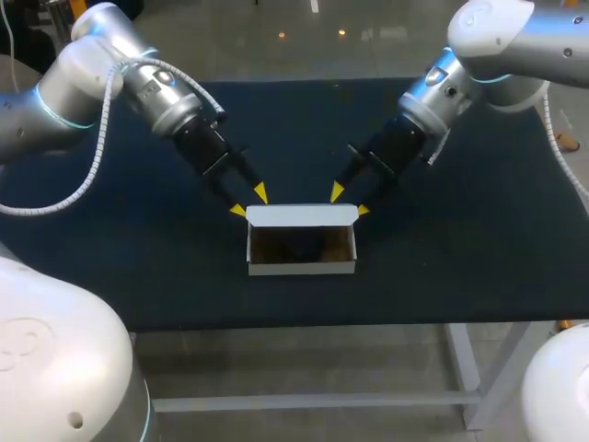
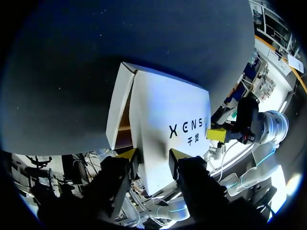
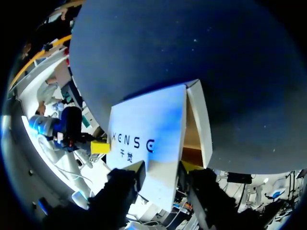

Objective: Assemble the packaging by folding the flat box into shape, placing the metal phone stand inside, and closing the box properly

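so the white box (image 1: 301, 267) is folded into shape and sits about mid-way across the dark bench (image 1: 442, 267), towards its front edge, lid up. Inside you can see brown card, and there's a dark shape (image 1: 304, 245) lying in the bottom, but it's too murky to say if that's the metal stand or just shadow. The lid (image 1: 301, 215) hangs off the box's far edge and stands up, leaning a bit, and its printed outer face is what both wrist views are staring at. In those views one end of the box gapes a little, with brown showing between the side flap and the lid

left gripper (image 1: 248, 201) is down at the lid's far left corner, jaws spread apart with the corner between the yellow tips. right gripper (image 1: 350, 201) mirrors it at the far right corner, jaws spread the same way. The lid panel runs between each pair of tips, but neither pair looks properly pinched on it
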`<state>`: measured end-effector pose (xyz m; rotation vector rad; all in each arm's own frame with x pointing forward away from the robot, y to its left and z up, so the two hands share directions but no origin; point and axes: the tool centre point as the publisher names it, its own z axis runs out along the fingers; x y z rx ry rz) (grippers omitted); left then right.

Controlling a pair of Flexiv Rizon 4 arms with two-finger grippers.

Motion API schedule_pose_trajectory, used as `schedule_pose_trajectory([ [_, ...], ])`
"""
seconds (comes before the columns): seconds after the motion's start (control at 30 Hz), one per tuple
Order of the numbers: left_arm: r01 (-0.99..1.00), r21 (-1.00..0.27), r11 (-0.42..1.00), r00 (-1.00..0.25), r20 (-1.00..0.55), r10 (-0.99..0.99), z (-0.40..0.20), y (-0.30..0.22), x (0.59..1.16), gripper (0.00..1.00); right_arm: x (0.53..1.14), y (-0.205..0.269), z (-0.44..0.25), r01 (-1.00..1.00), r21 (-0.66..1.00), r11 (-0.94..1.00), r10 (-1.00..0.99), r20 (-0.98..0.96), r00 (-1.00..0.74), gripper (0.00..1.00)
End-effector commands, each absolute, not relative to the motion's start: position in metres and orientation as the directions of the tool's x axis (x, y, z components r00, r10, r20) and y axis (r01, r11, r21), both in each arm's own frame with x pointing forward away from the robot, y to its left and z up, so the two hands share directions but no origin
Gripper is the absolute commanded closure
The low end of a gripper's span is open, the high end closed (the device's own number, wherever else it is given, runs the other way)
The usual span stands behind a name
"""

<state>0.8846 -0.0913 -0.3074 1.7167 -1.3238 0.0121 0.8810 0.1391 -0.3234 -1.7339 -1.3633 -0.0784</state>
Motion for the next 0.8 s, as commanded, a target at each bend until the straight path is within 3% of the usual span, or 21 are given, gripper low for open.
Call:
schedule_pose_trajectory([
  [0.03,-0.764,0.645,0.019,0.424,0.523,-0.739,-0.3078,-0.0924,0.8803,0.56,0.8851,0.1428,-0.3247,0.798,-0.603,0.023,0.746,0.542,0.387,0.51],
  [0.43,-0.758,0.651,0.028,0.454,0.559,-0.694,-0.3056,-0.0968,0.8834,0.55,0.8848,0.1427,-0.325,0.798,-0.602,0.026,0.745,0.544,0.386,0.51],
  [0.8,-0.768,0.64,0.034,0.482,0.612,-0.627,-0.3083,-0.0969,0.8884,0.6,0.8842,0.1426,-0.3266,0.798,-0.602,0.031,0.744,0.547,0.384,0.51],
])
